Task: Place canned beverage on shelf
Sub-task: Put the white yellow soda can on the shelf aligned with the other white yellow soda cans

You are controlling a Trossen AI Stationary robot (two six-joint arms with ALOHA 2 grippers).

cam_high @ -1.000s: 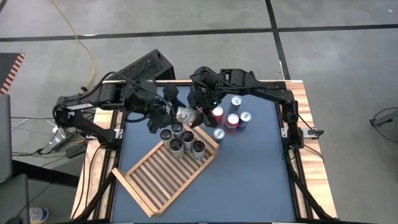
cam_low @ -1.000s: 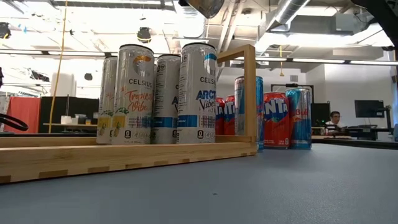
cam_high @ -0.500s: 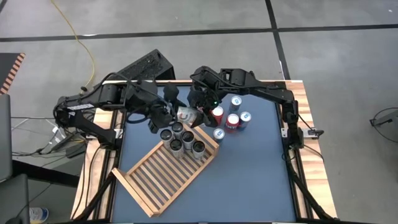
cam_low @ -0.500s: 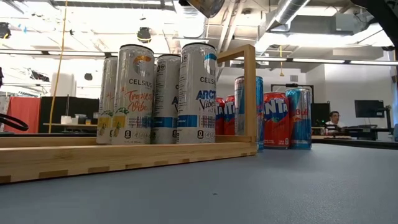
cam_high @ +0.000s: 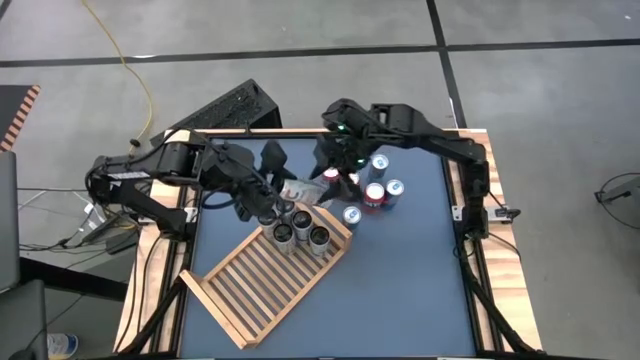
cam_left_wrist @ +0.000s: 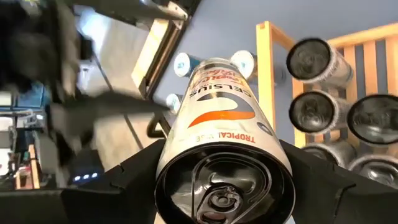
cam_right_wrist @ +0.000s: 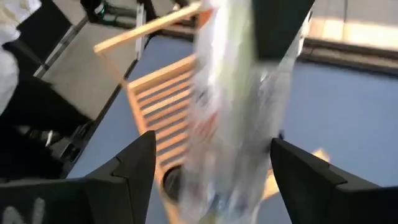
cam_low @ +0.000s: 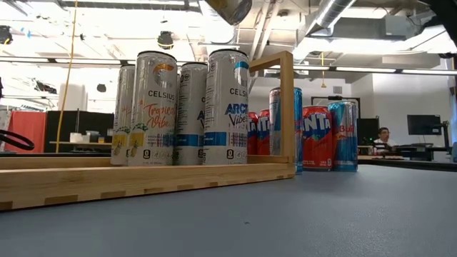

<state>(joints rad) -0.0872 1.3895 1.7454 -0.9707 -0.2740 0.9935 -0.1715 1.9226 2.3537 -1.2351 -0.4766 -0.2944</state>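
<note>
A white Celsius can (cam_high: 298,188) hangs in the air above the shelf's far end, with my left gripper (cam_high: 277,197) shut on it. Its lower end (cam_low: 228,8) shows at the top of the low view. My right gripper (cam_high: 333,175) stands open just to the can's far right; in its wrist view the blurred can (cam_right_wrist: 230,99) lies ahead of the spread fingers (cam_right_wrist: 134,165), not touching them. The shelf (cam_high: 250,285) is a light wooden slatted rack lying askew on the blue table. Several tall cans (cam_high: 297,227) stand on its far right end. My left gripper pinches the can's side wall near its tab end (cam_left_wrist: 171,149) between its two fingers. The fingers come from the table's left, slanting down, and the can lies along them, its other end pointing away. The can is lifted clear and tilted.
Several red and blue cans (cam_high: 372,190) stand on the table just right of the shelf's far corner, under my right arm. The shelf's upright post (cam_low: 286,107) rises beside the standing cans. The shelf's near half (cam_high: 240,300) holds bare slats, and bare table (cam_high: 410,290) lies to the near right.
My right gripper has let go of the white can and drawn back toward the table's far right, rising a little. The can stays in the air in my left gripper, in about the same place.
</note>
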